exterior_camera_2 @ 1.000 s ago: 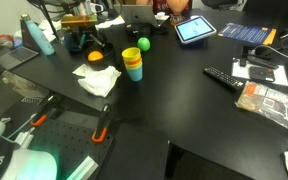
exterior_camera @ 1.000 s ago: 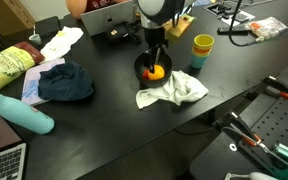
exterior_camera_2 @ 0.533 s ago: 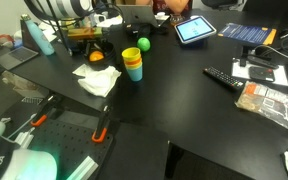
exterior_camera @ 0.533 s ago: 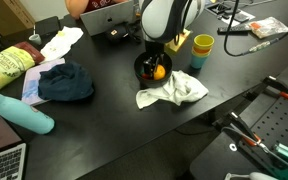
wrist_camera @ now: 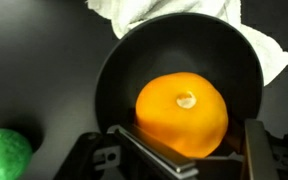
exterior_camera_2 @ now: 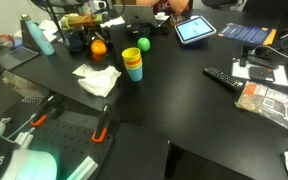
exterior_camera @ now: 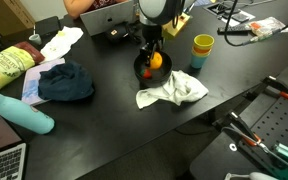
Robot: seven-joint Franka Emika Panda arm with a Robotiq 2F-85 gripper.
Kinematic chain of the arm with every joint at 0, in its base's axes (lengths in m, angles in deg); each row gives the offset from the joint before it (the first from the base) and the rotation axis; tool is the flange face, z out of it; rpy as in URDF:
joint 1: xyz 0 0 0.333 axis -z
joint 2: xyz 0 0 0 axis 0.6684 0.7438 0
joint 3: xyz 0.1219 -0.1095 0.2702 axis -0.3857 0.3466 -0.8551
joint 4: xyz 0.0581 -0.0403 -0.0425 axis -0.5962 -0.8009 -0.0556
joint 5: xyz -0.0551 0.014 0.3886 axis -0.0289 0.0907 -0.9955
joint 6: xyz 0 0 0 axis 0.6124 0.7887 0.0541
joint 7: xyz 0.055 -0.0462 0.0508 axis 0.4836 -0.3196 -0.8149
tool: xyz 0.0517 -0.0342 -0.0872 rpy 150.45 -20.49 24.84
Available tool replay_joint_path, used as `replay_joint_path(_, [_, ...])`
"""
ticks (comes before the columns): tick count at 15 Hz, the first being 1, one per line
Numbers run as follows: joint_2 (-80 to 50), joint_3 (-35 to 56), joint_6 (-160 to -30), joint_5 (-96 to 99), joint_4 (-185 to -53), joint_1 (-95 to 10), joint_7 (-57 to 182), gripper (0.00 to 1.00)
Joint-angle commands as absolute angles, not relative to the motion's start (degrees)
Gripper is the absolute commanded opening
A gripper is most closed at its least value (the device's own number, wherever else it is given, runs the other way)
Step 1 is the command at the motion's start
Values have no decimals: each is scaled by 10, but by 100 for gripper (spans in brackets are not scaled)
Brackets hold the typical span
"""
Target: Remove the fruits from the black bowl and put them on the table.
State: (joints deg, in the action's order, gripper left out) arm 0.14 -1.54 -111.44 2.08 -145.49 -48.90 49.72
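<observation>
My gripper (wrist_camera: 184,148) is shut on an orange (wrist_camera: 182,113) and holds it just above the black bowl (wrist_camera: 114,70). In both exterior views the orange (exterior_camera: 156,61) (exterior_camera_2: 99,46) hangs below the arm, a little over the bowl (exterior_camera: 144,74). Beneath the orange a red fruit is still in the bowl, hidden in the wrist view. A green round fruit (wrist_camera: 4,155) lies on the black table beside the bowl; it also shows in an exterior view (exterior_camera_2: 143,44).
A crumpled white cloth (exterior_camera: 172,91) (exterior_camera_2: 97,80) lies right next to the bowl. Stacked yellow, orange and blue cups (exterior_camera: 202,47) (exterior_camera_2: 132,63) stand nearby. A dark blue cloth (exterior_camera: 65,82), a teal bottle (exterior_camera: 22,113), a tablet (exterior_camera_2: 195,29) and a remote (exterior_camera_2: 224,77) are on the table.
The orange has risen from inside the bowl to just above it, held in the gripper. The arm has shifted slightly.
</observation>
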Motion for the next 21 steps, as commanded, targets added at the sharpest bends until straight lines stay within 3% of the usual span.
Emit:
replay_joint_path(1, [-59,35,-1091,68,-1462,-499,529,58])
replay_joint_path(7, [-2,110,-1088,133,-1393,-495,603,58])
replay_joint_path(17, [164,107,-1133,105,-1286,-483,615,58])
replay_joint_path(18, [166,109,-1132,106,-1283,-486,617,96])
replay_joint_path(21, [134,127,-1137,119,-1301,-509,639,100])
